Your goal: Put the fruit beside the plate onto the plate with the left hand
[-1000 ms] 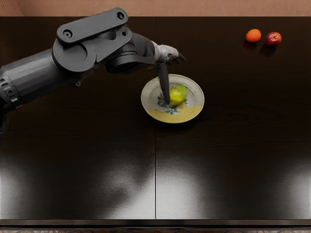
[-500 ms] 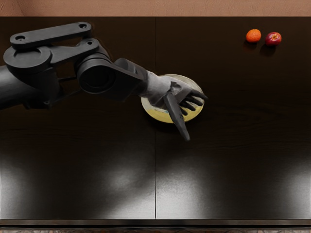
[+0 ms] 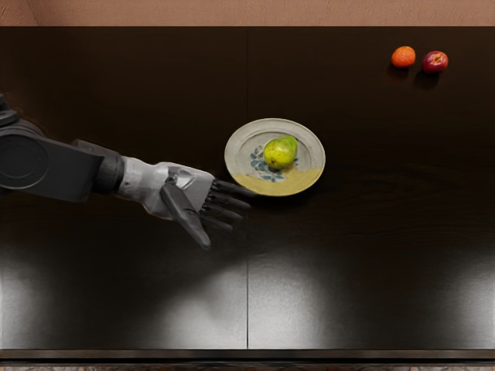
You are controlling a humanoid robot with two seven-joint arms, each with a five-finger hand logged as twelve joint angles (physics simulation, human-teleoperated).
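1. Head view: the left hand (image 3: 192, 201) has drawn back from over the plate (image 3: 311, 165) and now sits just off the plate's lower-left side. Half a second ago it covered most of the plate and hid the fruit there.
2. Count: one plate, one hand and three fruits, namely a green pear (image 3: 280, 151), an orange fruit (image 3: 403, 56) and a red fruit (image 3: 435, 61).
3. With the hand out of the way, the pear shows again. It lies on the plate, a little above and right of the plate's middle, as it did a second ago.
4. The orange and red fruits have not moved. They sit side by side, well apart from the plate, up and to its right on the dark table (image 3: 371, 255).
5. The left hand is open and holds nothing. Its fingers (image 3: 232, 190) are stretched out towards the plate, their tips just beside its lower-left rim. Whether they touch it is unclear.
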